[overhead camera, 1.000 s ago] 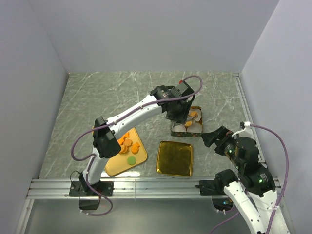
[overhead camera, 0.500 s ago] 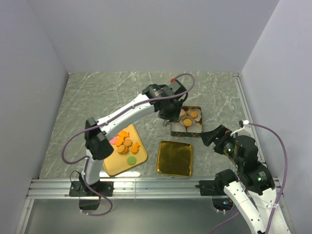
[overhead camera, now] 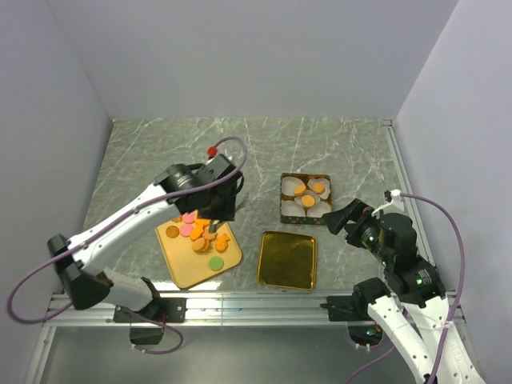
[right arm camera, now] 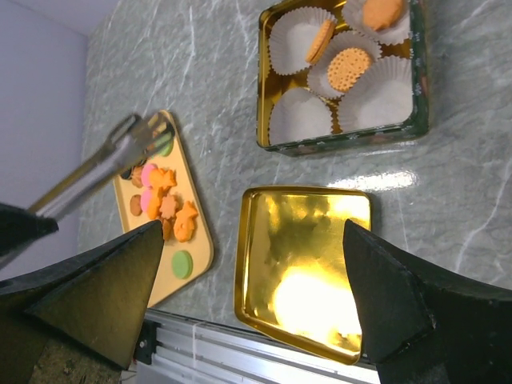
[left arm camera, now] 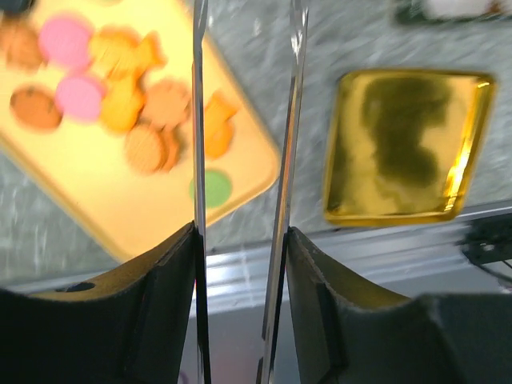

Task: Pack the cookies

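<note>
We are looking at one left hand [left arm camera: 242,232] that is gripping one pair of metal tongs [left arm camera: 198,120]. Its two black fingers are pressing on the two thin blades, which are standing a narrow gap apart with nothing between them.

The tongs are hanging over the right edge of one yellow tray [left arm camera: 96,200]. It is lying on the grey marbled surface [overhead camera: 160,152], left of centre in the top view.

Most of the cookies [left arm camera: 164,100] are lying loose on that tray. We are counting two pink, one green apart near the lower edge, two dark brown, and about six orange or tan. Blur is keeping us from an exact total.

One right hand [right arm camera: 254,232] is spreading wide and holding nothing, in the lower right of the top view.

One dark tin [right arm camera: 344,140] is sitting right of centre. We are counting five white paper cups [right arm camera: 300,116] in it in the right wrist view, where the top of the frame is cutting off its far end. Three cups are each carrying one orange or tan cookie and two are bare.

The pattern on the tin's wall is too small for us to read.

One gold lid [right arm camera: 320,232] is lying just below the tin.
</note>
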You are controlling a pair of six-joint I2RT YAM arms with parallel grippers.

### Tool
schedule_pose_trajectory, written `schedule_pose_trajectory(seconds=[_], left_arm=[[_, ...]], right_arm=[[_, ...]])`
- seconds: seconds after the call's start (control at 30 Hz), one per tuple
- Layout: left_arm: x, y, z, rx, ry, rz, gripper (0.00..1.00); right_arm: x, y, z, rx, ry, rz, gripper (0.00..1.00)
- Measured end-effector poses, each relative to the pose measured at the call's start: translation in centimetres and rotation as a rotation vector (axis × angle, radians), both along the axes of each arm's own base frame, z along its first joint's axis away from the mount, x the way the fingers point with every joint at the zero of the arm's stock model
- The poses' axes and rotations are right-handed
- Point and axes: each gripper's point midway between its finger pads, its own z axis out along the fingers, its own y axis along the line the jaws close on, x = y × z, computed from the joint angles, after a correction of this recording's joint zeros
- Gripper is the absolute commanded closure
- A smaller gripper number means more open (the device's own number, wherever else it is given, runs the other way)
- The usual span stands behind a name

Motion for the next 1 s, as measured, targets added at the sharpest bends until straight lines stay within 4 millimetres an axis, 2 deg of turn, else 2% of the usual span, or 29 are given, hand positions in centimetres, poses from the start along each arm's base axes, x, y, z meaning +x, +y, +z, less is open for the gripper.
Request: schedule_pose_trajectory(seconds=[0.2, 0.43, 0.7, 1.0], left_arm=[[-3.1, 4.3, -2.3, 0.039, 0.066, 0.122, 0.48], [-5.9, 7.0, -3.1, 0.011, 0.110, 0.214, 0.49], [-9.6, 8.6, -3.5, -0.096, 0.167, 0.235, 0.50], [-10.6, 9.2, -5.2, -0.073, 0.211, 0.245, 0.50]], right_arm=[[0.5, 1.0, -0.1, 0.014, 0.019, 0.037, 0.00], [0.6, 1.6, -0.4, 0.022, 0.043, 0.064, 0.00], [0.5, 1.8, -0.4, 0.027, 0.045, 0.077, 0.00], [0.3, 1.9, -0.4, 0.028, 0.046, 0.089, 0.00]])
